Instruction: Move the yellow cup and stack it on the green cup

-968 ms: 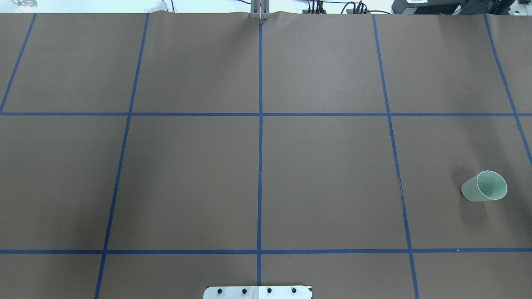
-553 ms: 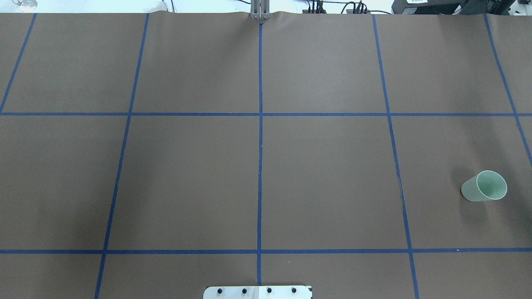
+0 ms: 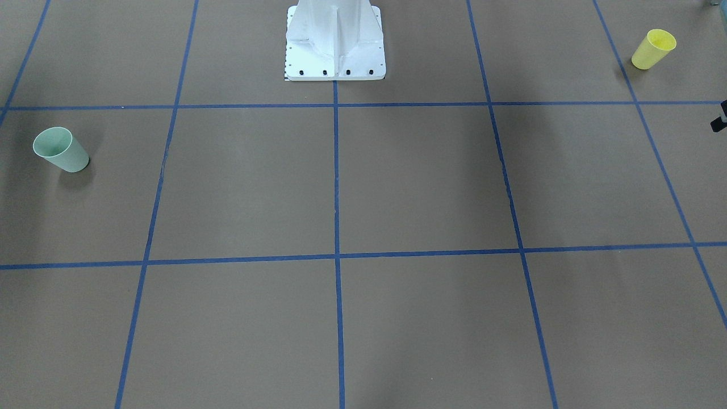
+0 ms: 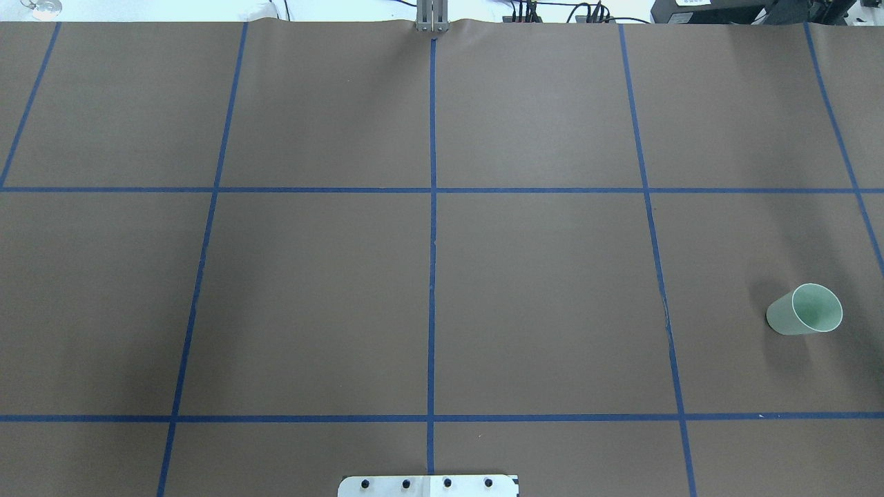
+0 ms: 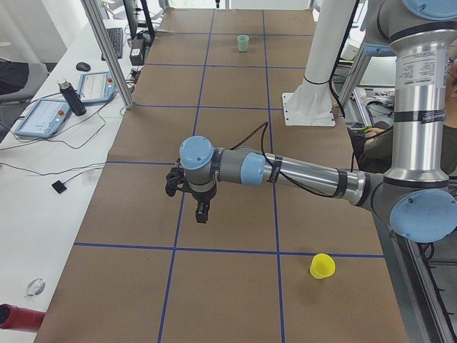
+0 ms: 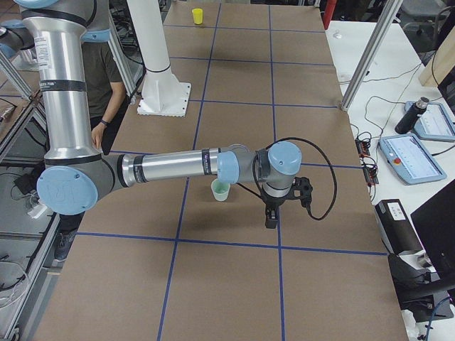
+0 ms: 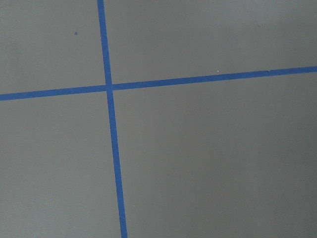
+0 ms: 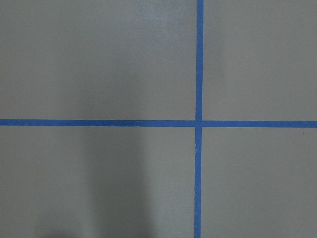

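Observation:
The yellow cup (image 3: pixel 653 49) stands upright on the brown table near the robot's left end; it also shows in the exterior left view (image 5: pixel 322 266) and small in the exterior right view (image 6: pixel 197 15). The green cup (image 4: pixel 804 310) stands upright near the right end, and shows in the front-facing view (image 3: pixel 59 149) and the exterior right view (image 6: pixel 220 190). My left gripper (image 5: pixel 202 213) points down over the table, apart from the yellow cup. My right gripper (image 6: pixel 271 217) points down beside the green cup, apart from it. I cannot tell whether either is open or shut. Both wrist views show only table and blue tape.
The white robot pedestal (image 3: pixel 335 57) stands at the table's robot-side edge. Blue tape lines grid the brown table (image 4: pixel 539 297). Aluminium frame posts (image 5: pixel 107 50) and side benches with tablets (image 6: pixel 419 149) flank the table. A person (image 6: pixel 106 78) stands behind the robot.

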Controlling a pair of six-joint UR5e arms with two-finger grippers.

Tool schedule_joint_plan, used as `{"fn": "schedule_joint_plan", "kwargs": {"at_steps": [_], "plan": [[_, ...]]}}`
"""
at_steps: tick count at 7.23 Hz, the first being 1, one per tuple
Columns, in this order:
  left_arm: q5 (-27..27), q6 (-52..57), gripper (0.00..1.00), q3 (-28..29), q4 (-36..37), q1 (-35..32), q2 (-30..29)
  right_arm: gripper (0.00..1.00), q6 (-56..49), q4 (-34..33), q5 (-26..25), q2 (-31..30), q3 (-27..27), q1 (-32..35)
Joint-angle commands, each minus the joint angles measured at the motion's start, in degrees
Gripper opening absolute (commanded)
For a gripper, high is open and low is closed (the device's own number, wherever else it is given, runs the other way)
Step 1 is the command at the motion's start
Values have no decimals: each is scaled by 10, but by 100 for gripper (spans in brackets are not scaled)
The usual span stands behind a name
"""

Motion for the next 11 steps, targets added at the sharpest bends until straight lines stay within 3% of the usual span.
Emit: {"fn": "schedule_joint_plan", "kwargs": {"at_steps": [1,6,7,9,11], "plan": [[-1,0,100,-1,0,0,0,100,1,0,0,0,1,-1],[-2,-4,100,-2,1,4,-2,100,1,0,1,-1,1,-1],[-1,-87,100,-7,-1,11,-3,100,1,0,1,-1,1,-1],[33,-350,100,-9,-89,90,-3,100,6,0,0,-1,-3,-1],[157,-519,100,-9,-127,170,-1,100,4,0,-3,-1,-6,-1]]}}
